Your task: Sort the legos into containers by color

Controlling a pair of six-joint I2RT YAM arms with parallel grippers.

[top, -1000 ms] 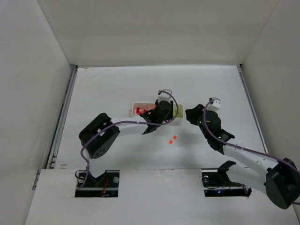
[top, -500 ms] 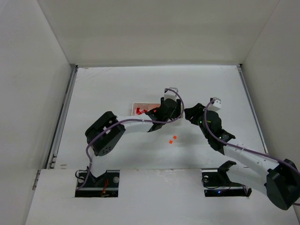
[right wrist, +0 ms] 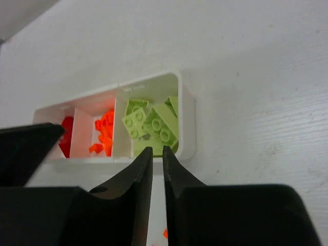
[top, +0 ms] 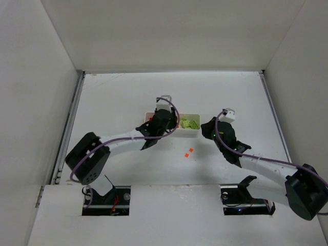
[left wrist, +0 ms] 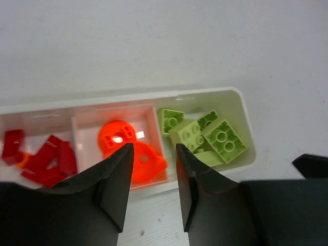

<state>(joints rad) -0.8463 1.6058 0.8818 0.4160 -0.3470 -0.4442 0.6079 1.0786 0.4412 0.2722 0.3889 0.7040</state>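
Left hand (left wrist: 154,149) over tray's (left wrist: 205,93) left half

From above, the left arm (top: 125,139) covers the left and middle compartments of the tray (top: 198,119). The two orange legos (top: 188,152) loose on the counter (top: 118,92) are too small to make out their shape. In the left wrist view, the tray's left end runs off the picture and the left claw (left wrist: 154,151) hides its near wall. In the right wrist view, the bottom edge cuts off an orange lego (right wrist: 165,234).

Tray (left wrist: 247,134) at mid-table (top: 118,92), two loose legos (top: 188,151) lying nearer.
Its three compartments (side by side, left to right) each held legos (left wrist: 219,137); the left gripper (top: 160,121) hung over the tray, the right gripper (top: 207,128) at its right end.
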